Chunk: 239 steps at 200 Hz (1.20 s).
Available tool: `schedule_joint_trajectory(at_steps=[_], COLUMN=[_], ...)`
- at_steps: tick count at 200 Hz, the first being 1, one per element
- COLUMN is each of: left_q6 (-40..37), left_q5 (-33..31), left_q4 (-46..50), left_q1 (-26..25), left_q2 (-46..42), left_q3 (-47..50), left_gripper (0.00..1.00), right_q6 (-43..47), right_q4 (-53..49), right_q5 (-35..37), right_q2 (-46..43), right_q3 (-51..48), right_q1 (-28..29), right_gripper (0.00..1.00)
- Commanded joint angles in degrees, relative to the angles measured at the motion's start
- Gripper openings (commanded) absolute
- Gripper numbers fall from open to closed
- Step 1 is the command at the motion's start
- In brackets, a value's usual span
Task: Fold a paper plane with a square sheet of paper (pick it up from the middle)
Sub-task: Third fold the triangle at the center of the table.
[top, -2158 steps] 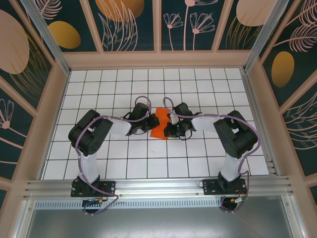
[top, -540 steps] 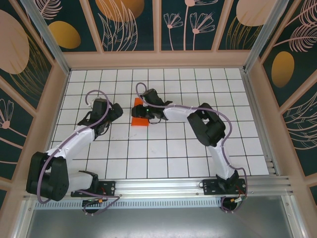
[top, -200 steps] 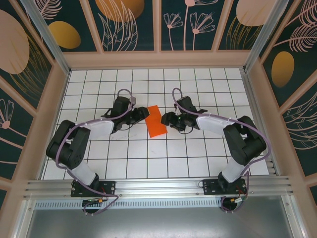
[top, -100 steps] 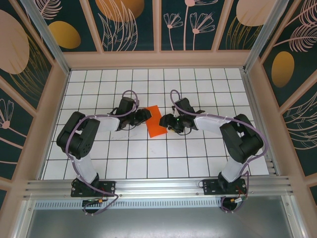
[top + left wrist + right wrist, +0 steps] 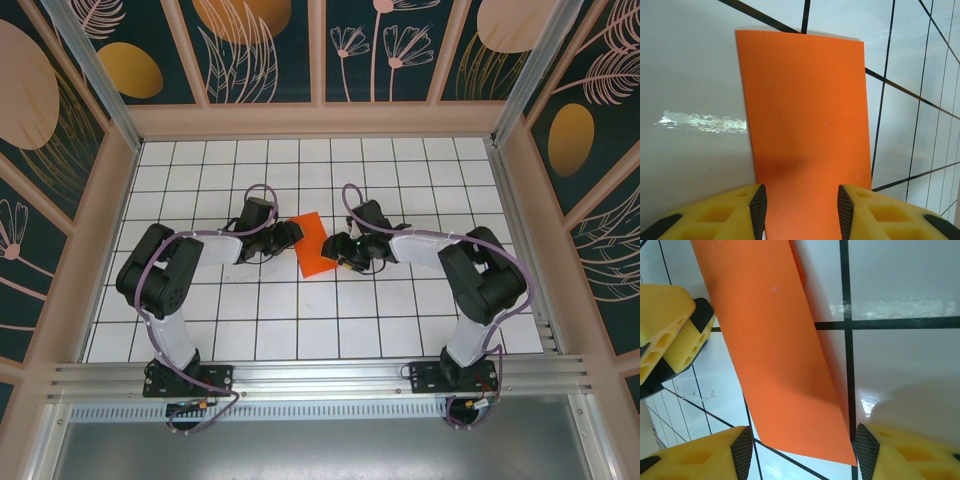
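The square sheet of paper (image 5: 314, 245), bright orange, lies on the tiled table folded into a narrow rectangle. No paper plane is in view. My left gripper (image 5: 291, 236) sits low at the sheet's left side. In the left wrist view the paper (image 5: 805, 115) runs between and beneath the open yellow fingers of the left gripper (image 5: 801, 210). My right gripper (image 5: 341, 250) is at the sheet's right side. In the right wrist view the two-layered paper (image 5: 770, 340) has its near corner between the open jaws of the right gripper (image 5: 802, 455), and the left gripper's fingers (image 5: 670, 330) show beyond it.
The white gridded table (image 5: 300, 320) is boxed in by wooden walls (image 5: 90, 250) on the left, back and right. An aluminium rail (image 5: 320, 375) with both arm bases runs along the near edge. Both forearms lie low across the middle tiles.
Both grippers have opened on either side of the paper, the left one moving a little left. The left jaws have opened part way. The paper has barely shifted.
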State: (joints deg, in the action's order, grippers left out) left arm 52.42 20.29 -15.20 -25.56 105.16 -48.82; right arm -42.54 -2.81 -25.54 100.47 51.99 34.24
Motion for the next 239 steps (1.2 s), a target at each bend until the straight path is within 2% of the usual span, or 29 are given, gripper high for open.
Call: schedule_joint_trajectory(at_steps=[1, 43, 74, 117, 171, 200, 239], left_q6=[0.5, 0.1, -0.3, 0.5, 0.2, 0.1, -0.2], left_q5=[-0.8, 2.2, 1.5, 2.8, 1.6, 1.4, 1.6], left_q4=[1.6, -1.3, -0.7, -1.5, 1.4, 1.8, 2.0], left_q1=[-0.3, -0.3, -0.2, -0.2, -0.3, -0.3, -0.3], left_q2=[0.8, -1.8, -3.3, -0.1, 2.1, 2.5, 2.6], left_q3=[0.0, -0.1, -0.2, -0.3, -1.5, -1.6, -1.6], left_gripper=[0.44, 0.4, 0.4, 0.4, 0.39, 0.39, 0.38], right_q6=[0.1, 0.4, 0.5, -0.1, -1.8, -2.8, -4.0], right_q4=[-0.2, 0.6, 0.7, 2.5, 6.4, 7.8, 8.6], right_q5=[0.4, -1.6, -1.7, -3.7, -8.2, -8.9, -8.2], right_q2=[0.9, 1.9, 2.0, 1.7, -0.3, -1.3, -2.4], right_q3=[-0.8, -1.0, -1.0, -1.5, -3.7, -4.7, -5.2], right_q1=[0.4, 0.5, 0.6, 0.5, -1.0, -1.7, -2.4], right_gripper=[0.6, 0.59, 0.59, 0.57, 0.54, 0.47, 0.25])
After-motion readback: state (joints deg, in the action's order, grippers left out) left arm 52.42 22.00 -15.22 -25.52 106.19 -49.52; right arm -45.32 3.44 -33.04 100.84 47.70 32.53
